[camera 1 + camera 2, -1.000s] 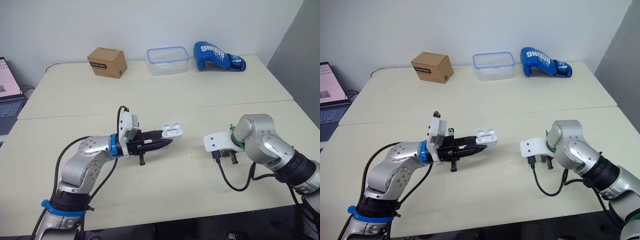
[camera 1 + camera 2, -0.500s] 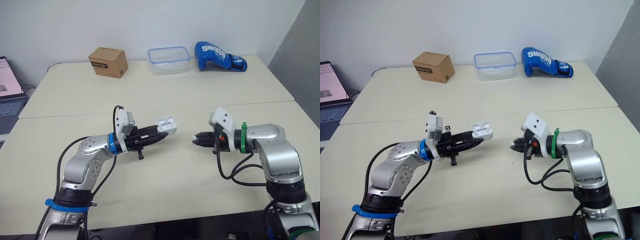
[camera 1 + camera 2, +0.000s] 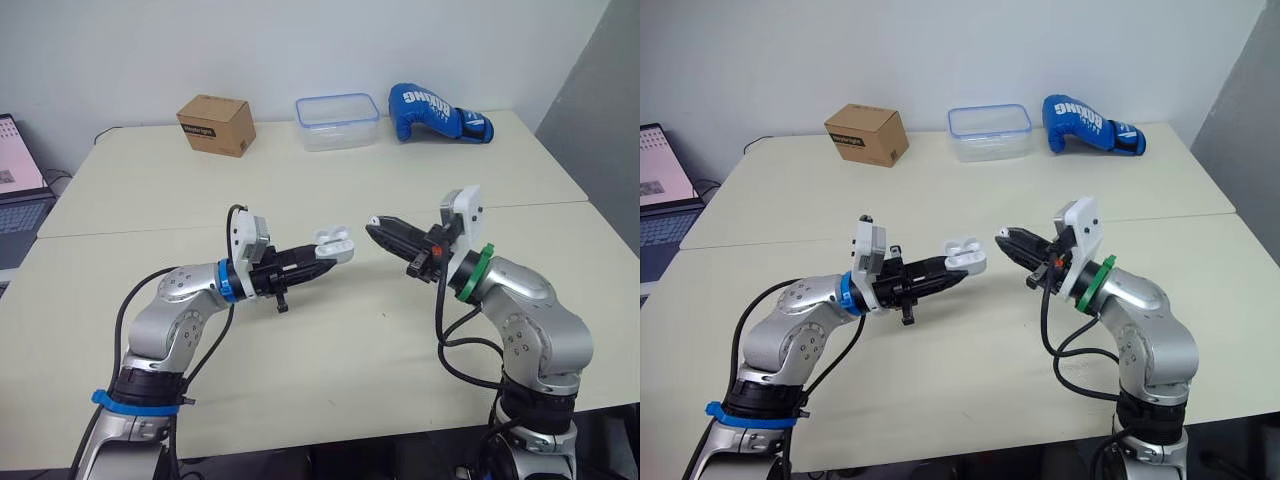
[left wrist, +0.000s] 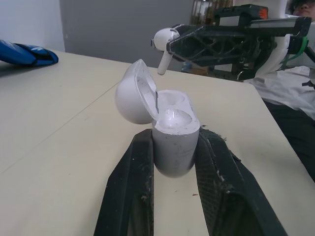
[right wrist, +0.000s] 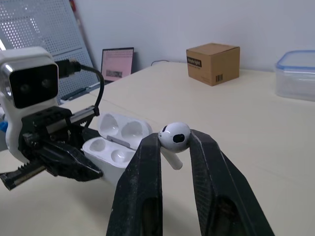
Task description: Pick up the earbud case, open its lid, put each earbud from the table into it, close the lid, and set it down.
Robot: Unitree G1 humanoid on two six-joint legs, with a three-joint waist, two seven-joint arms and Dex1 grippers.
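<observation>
Right wrist view: R gripper (image 5: pixel 174 143) pinches earbud (image 5: pixel 174 136); L gripper (image 4: pixel 174 140), case (image 5: pixel 112 149).

Concealed and truncated detail. The flanks of the earbud case (image 4: pixel 172 132) are covered by the fingers (image 4: pixel 130 191) of the left pincer (image 4: pixel 175 142). The stem of the earbud (image 5: pixel 174 136) runs partly behind one finger of the right pincer (image 5: pixel 174 141); from the head camera this earbud shows only as a small white tip. The laptop (image 3: pixel 15 170), the container (image 5: pixel 295 81), the boxing glove (image 4: pixel 24 53) and a person (image 4: pixel 290 93) beyond the surface (image 4: pixel 59 123) are each cut by a frame edge. Print on the cardboard box (image 3: pixel 213 124) is illegible.
</observation>
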